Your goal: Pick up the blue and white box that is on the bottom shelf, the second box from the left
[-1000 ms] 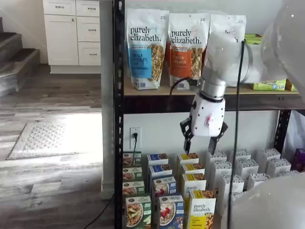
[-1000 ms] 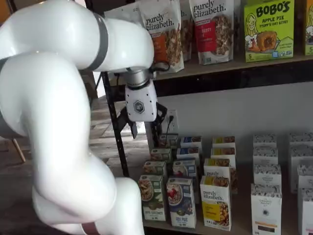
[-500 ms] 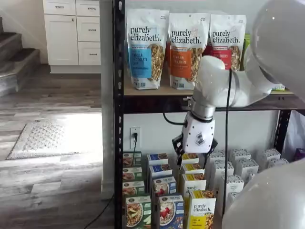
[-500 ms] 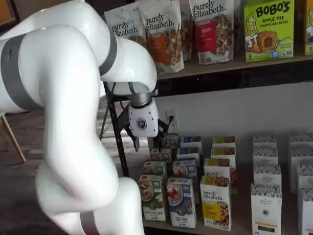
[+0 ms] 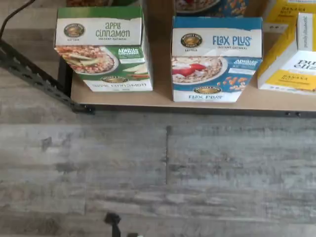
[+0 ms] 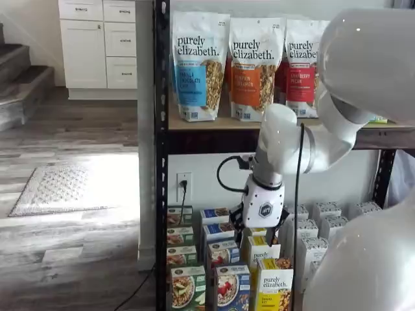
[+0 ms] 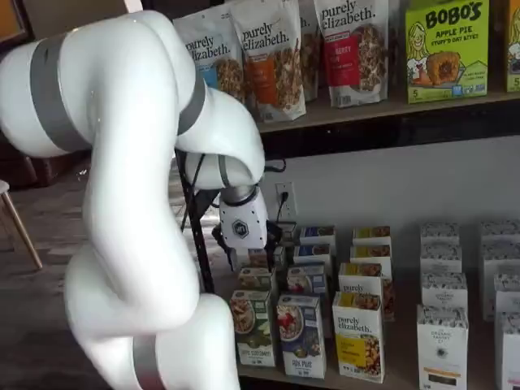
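Note:
The blue and white box [image 5: 216, 59], marked "Flax Plus", stands upright at the front edge of the bottom shelf [image 5: 163, 97] in the wrist view. It shows a cereal bowl with red berries. It also shows in both shelf views [image 6: 232, 286] [image 7: 301, 335], at the front of its row, between a green-and-white box [image 5: 102, 47] and a yellow-and-white box [image 5: 291, 59]. My gripper [image 6: 259, 227] [image 7: 249, 255] hangs in front of the shelf, over the floor. Its white body is plain, and its black fingers stand wide apart, with boxes showing in the gap between them. It holds nothing.
Behind the front boxes stand more rows of the same small boxes [image 7: 309, 280], and white boxes [image 7: 443, 325] fill the shelf's right side. The tan tier above carries tall granola pouches [image 6: 198, 65]. A black rack post [image 6: 161, 155] stands at the left. Grey wood floor [image 5: 158, 168] lies before the shelf.
The arm has come down and the gripper has dropped to a lower place in front of the shelf, over the floor, shifting a little toward the rack post.

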Motion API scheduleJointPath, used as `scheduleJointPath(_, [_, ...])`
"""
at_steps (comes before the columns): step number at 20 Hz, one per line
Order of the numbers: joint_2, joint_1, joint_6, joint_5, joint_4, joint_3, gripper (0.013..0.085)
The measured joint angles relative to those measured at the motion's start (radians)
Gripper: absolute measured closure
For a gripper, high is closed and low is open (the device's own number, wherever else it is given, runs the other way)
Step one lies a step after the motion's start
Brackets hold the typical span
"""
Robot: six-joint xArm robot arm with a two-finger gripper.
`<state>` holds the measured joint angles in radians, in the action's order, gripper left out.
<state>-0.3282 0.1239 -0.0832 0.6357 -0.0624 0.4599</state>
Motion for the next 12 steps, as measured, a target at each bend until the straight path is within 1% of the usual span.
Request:
scheduleJointPath(4, [0.052,0.01,-0.008,-0.066,0.001,-0.009,0.013])
scheduleJointPath(8, [0.117,0.027,0.003,-0.142,-0.026,-0.016,0.013])
scheduleJointPath(10, [0.148,0.036,-0.009,-0.179,-0.02,-0.017,0.013])
scheduleJointPath(12, [0.178,0.041,-0.035,-0.205,0.004,-0.012,0.013])
